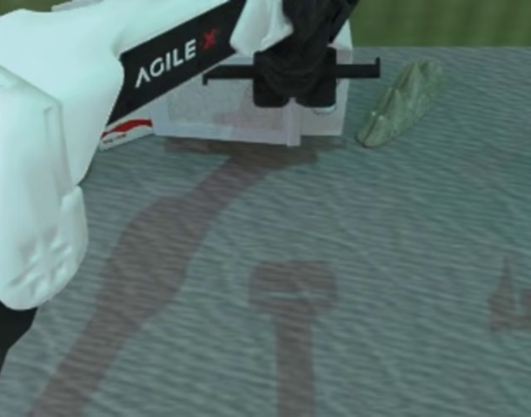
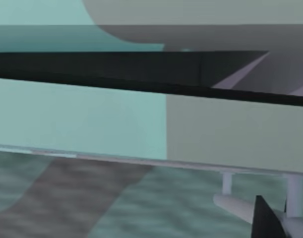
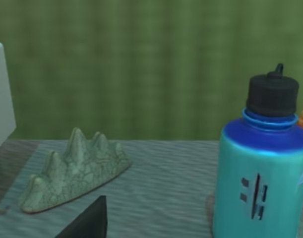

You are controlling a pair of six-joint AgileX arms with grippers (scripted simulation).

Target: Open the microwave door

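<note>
A: Arm first, left side: white AgileX left arm reaches across the far-left part of the grey rippled worktop (image 1: 378,261) to the microwave.
B: Left gripper (image 1: 293,87)?
A: Black, right over the flat white microwave door with the grey speckled mesh window (image 1: 222,117), at the door's right end by its handle. Can't tell how far its fingers are apart, or whether they hold anything.
B: Door position?
A: Far edge of the worktop, left of centre, facing the camera side. Can't tell if it's ajar.
B: Further right?
A: Green crackled ridged ceramic piece (image 1: 402,102) lying just beside the microwave. Right wrist view adds a turquoise bottle with a black cap (image 3: 260,173), upright. Right gripper (image 3: 87,220): one dark finger tip shows, spread unclear.
</note>
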